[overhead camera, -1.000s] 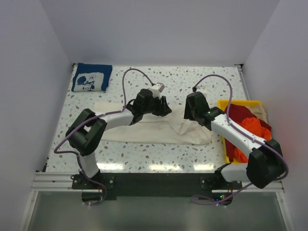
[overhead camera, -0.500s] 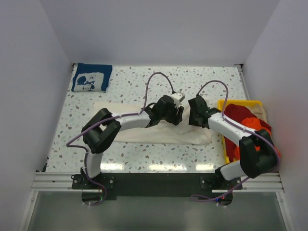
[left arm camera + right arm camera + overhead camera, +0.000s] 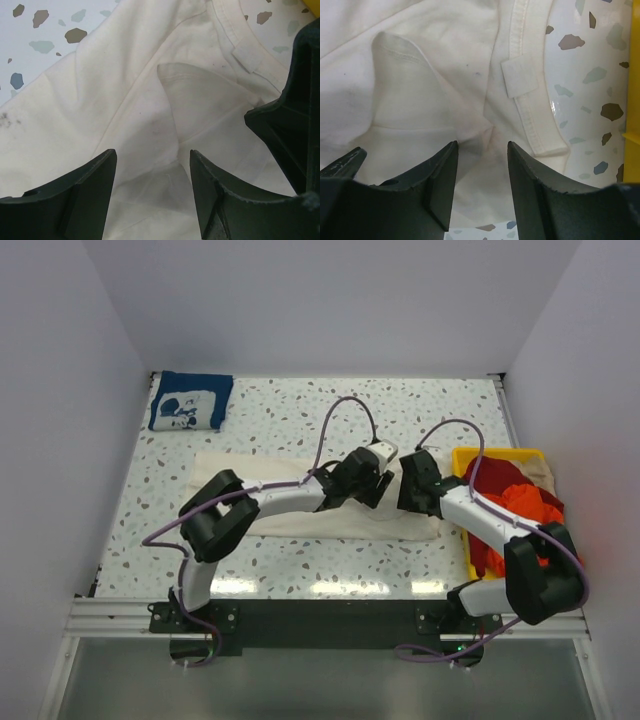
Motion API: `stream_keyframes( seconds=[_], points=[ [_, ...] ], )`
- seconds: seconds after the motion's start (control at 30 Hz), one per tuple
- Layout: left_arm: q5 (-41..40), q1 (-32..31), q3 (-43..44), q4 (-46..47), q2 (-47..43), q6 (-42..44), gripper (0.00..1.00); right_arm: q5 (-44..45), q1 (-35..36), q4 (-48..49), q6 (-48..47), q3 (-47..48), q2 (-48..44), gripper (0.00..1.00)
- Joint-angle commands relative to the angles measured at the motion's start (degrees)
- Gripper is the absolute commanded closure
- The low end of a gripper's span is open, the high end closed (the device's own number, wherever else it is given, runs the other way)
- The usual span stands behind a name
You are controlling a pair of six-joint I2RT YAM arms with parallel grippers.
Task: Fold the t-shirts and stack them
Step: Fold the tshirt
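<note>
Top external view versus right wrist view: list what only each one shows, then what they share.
Only top external: the folded navy blue t-shirt at the far left corner and the orange-red t-shirt in the yellow bin. Only right wrist: the neck label and collar of the cream t-shirt. Both: that cream t-shirt, the speckled table, a bit of the bin.

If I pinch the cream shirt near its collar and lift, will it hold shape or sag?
Likely floppy: the cream shirt lies in soft folds and creases, so it should sag from the pinch. Probably light, being thin cloth flat on the table. The stitched collar looks thicker, so it may give a firmer hold.
</note>
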Motion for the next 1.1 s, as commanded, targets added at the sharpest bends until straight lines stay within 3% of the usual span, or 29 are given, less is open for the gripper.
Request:
stream_keyframes(
  seconds=[0.0,0.33,0.57,0.73,1.07],
  points=[
    [-4.02,-1.13,2.90,-2.03,1.19,2.19,0.35,-0.74,-0.28,2.72,2.03,-1.14,-1.92,0.53],
    [-8.76,-3.24,3.69,-4.49,2.24,3.07,0.41,-0.83,-0.63,3.16,2.74,-2.02,-3.86,0.56],
    [-15.44,-3.50,2.81,-5.20,0.49,1.84,0.59,-0.65,-0.72,3.42,2.74,-2.73,-4.30,0.58],
    [-17.12,-3.50,0.36,-4.41,-1.70,-0.18,0.69,-0.57,-0.72,3.33,2.65,-3.25,-4.73,0.66],
    [-17.82,-3.50,-4.13,-1.95,-6.45,-2.20,0.71,-0.13,-0.90,1.40,2.30,-3.61,-8.60,0.74]
  ],
)
